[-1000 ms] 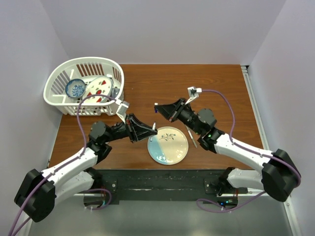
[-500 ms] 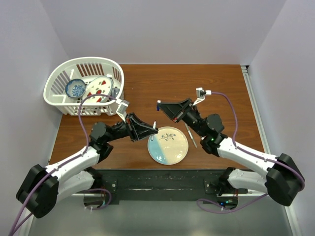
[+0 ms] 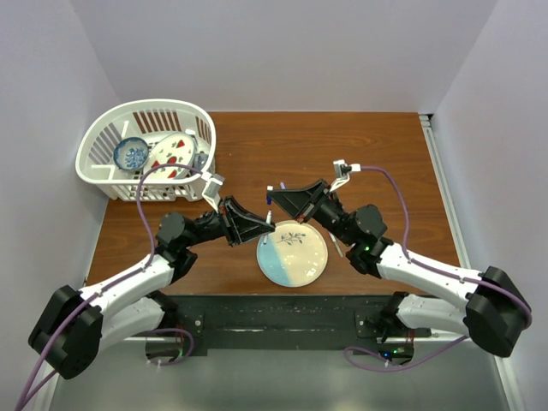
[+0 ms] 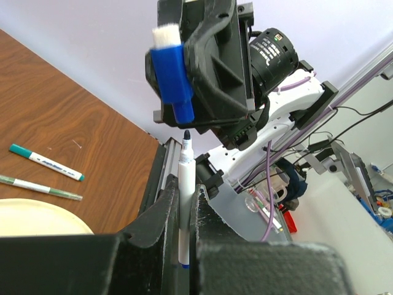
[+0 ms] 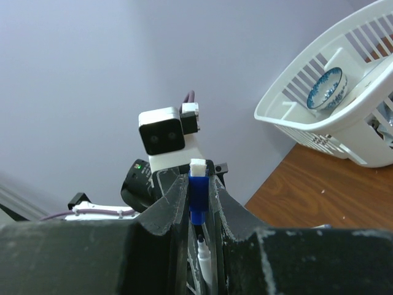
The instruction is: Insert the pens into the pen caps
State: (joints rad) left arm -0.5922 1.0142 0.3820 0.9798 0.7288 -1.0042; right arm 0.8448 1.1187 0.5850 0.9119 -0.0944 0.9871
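My left gripper [image 3: 268, 226] [image 4: 184, 188] is shut on a white pen [image 4: 185, 178] whose dark tip points up. My right gripper [image 3: 272, 193] [image 5: 198, 184] is shut on a blue pen cap [image 4: 174, 74] [image 5: 198, 198] with a white end. The cap's open mouth faces the pen tip just below it, nearly in line, with a small gap between them. Both hang over the far left edge of the round plate [image 3: 295, 264]. On the table past the plate lie a white pen with a teal end [image 4: 46, 162] and a thin grey pen [image 4: 40, 188].
A white basket [image 3: 103, 137] [image 5: 344, 132] with a blue patterned bowl [image 3: 130, 154] and a dish stands at the table's back left. The right forearm crosses above the table right of the plate. The wall closes the far side.
The right gripper has risen a little with the blue cap, ending just over the pen tip. The left gripper with the pen has barely moved.
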